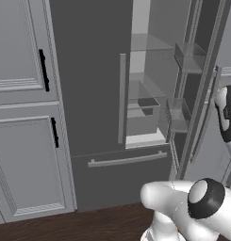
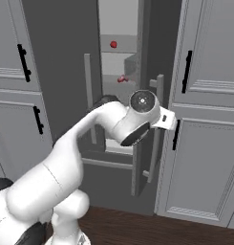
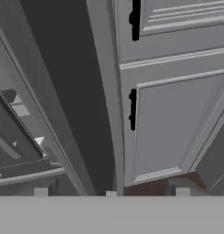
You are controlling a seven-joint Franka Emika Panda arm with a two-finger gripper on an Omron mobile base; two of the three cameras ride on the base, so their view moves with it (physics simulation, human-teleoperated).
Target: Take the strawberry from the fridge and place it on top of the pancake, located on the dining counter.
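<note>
The dark-grey fridge (image 1: 88,94) has its left door shut and its right door (image 1: 206,70) swung open onto pale shelves. Two tiny red items sit inside, one rounded on an upper shelf (image 2: 113,44) and one a shelf lower (image 2: 121,79). Which of them is the strawberry I cannot tell from here. My gripper (image 3: 111,194) is open, its fingertips (image 3: 40,192) wide apart with nothing between them. It points at the open door's edge and long grey handle (image 3: 109,91). My hand (image 2: 162,118) hangs by that handle. The pancake and the dining counter are out of view.
Light grey panelled cabinets with black handles flank the fridge on the left (image 1: 22,117) and right (image 2: 204,119). Clear door bins (image 1: 190,56) line the open door. The bottom drawer (image 1: 126,160) is shut. The floor is dark wood (image 2: 152,229).
</note>
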